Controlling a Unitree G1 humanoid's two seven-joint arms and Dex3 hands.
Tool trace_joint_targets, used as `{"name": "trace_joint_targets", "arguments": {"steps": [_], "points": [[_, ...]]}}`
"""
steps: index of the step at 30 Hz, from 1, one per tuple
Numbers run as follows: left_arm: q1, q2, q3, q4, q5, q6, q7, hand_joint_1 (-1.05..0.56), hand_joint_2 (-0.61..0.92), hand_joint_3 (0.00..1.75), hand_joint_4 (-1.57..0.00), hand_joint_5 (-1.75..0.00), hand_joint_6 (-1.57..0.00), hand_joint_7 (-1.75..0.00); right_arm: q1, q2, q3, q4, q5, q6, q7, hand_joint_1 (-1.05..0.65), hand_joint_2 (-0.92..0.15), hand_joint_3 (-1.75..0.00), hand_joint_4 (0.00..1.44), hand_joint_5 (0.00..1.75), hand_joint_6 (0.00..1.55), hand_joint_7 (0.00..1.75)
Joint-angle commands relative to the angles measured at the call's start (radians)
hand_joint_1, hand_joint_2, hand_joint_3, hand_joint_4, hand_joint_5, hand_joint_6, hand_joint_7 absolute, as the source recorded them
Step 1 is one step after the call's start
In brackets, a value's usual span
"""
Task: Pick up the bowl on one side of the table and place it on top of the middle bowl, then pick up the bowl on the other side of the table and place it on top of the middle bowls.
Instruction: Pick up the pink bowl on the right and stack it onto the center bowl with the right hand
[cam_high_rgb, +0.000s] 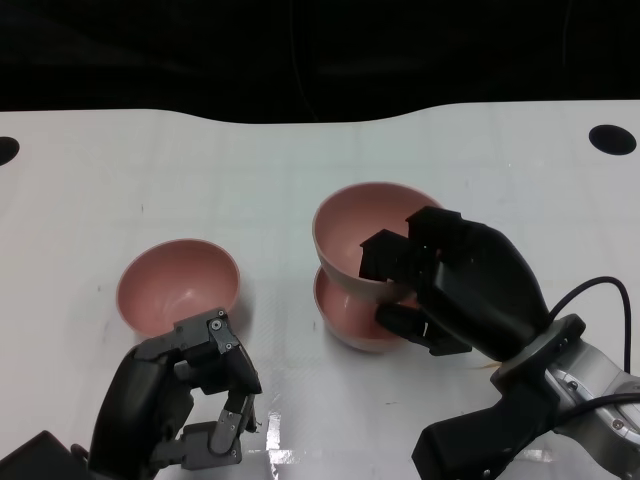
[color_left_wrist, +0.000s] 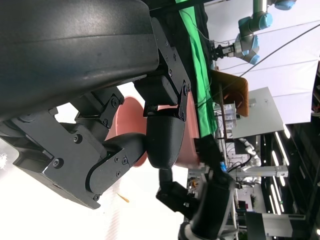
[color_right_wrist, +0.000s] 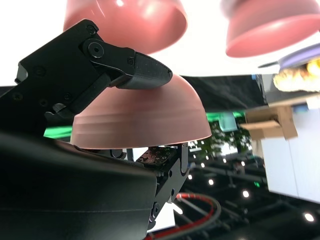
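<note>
Three pink bowls show on the white bench (cam_high_rgb: 300, 170): the right hand (cam_high_rgb: 450, 285) grips the upper bowl (cam_high_rgb: 370, 225) by its rim, fingers inside and outside, just above the middle bowl (cam_high_rgb: 350, 320) — whether the two touch is unclear. Left bowl (cam_high_rgb: 180, 285) sits apart to the left, and the left hand (cam_high_rgb: 190, 400) hovers just beside its near edge, fingers closed, holding nothing.
</note>
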Motion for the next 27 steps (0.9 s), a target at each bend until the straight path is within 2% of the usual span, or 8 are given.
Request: {"name": "trace_joint_targets", "arguments": {"steps": [1,13,15,16,17,19,22,27], "points": [[0.004,0.003,0.004,-0.014,-0.009,0.016,0.006,-0.15,0.4,1.34,-0.91,-1.68,-0.83,-1.5,-0.034,0.002,0.013,0.059,-0.009,-0.008,-0.03,-0.11,-0.36,-1.08,0.97,1.75,0.74,1.75],[0.03,-0.006,-0.004,-0.046,0.003,0.014,0.012,-0.15,0.41,1.31,-0.9,-1.69,-0.83,-1.5,-0.072,0.025,0.072,0.221,-0.013,-0.007,-0.023,-0.11,-0.35,-1.09,0.97,1.75,0.8,1.64],[0.03,-0.006,-0.005,-0.044,0.008,0.008,0.012,-0.15,0.41,1.31,-0.9,-1.69,-0.82,-1.5,-0.075,0.029,0.077,0.24,-0.005,-0.01,0.003,-0.12,-0.36,-1.08,0.92,1.75,0.82,1.45],[0.029,-0.006,-0.006,-0.042,0.014,0.003,0.013,-0.15,0.41,1.32,-0.89,-1.69,-0.82,-1.5,-0.077,0.029,0.082,0.245,-0.004,-0.003,0.026,-0.17,-0.47,-0.94,0.89,1.41,0.84,1.06],[0.03,-0.007,-0.007,-0.042,0.017,0.001,0.015,-0.15,0.4,1.32,-0.9,-1.69,-0.82,-1.5,-0.078,0.028,0.085,0.242,0.002,0.011,0.078,-0.2,-0.56,-0.79,0.89,1.23,0.9,0.76],[0.033,-0.009,-0.008,-0.044,0.018,0.003,0.015,-0.15,0.4,1.33,-0.9,-1.69,-0.81,-1.51,-0.076,0.027,0.087,0.225,0.017,0.036,0.163,-0.3,-0.83,-0.41,0.78,0.57,0.83,0.23],[0.037,-0.014,-0.009,-0.055,0.015,0.015,0.015,-0.15,0.4,1.34,-0.89,-1.69,-0.8,-1.52,-0.068,0.028,0.082,0.194,0.028,0.067,0.22,-0.52,-0.91,-0.32,0.54,0.22,0.56,0.02],[0.035,-0.018,-0.009,-0.051,0.02,0.013,0.016,-0.15,0.4,1.34,-0.89,-1.7,-0.8,-1.53,-0.039,0.019,0.071,0.13,0.036,0.119,0.272,-0.73,-0.92,-0.41,0.31,0.11,0.32,0.0]]}}
